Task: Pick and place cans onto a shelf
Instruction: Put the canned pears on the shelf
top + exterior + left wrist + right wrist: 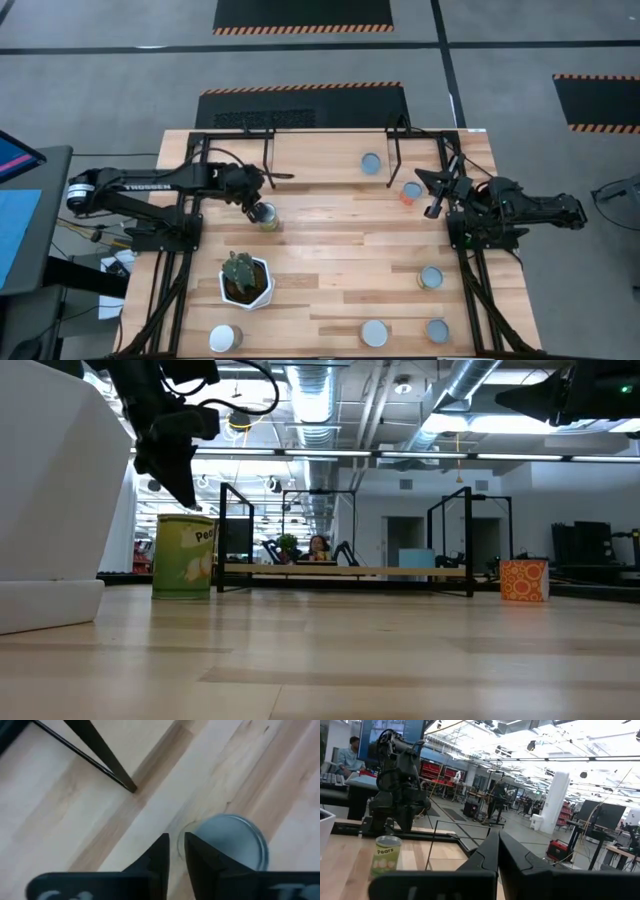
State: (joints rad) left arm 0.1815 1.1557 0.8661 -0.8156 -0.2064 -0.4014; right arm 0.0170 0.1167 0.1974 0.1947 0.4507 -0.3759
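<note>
Both arms are matte black, jointed, with trailing black cables; the left arm (150,185) bears white lettering and a silvery base collar.
</note>
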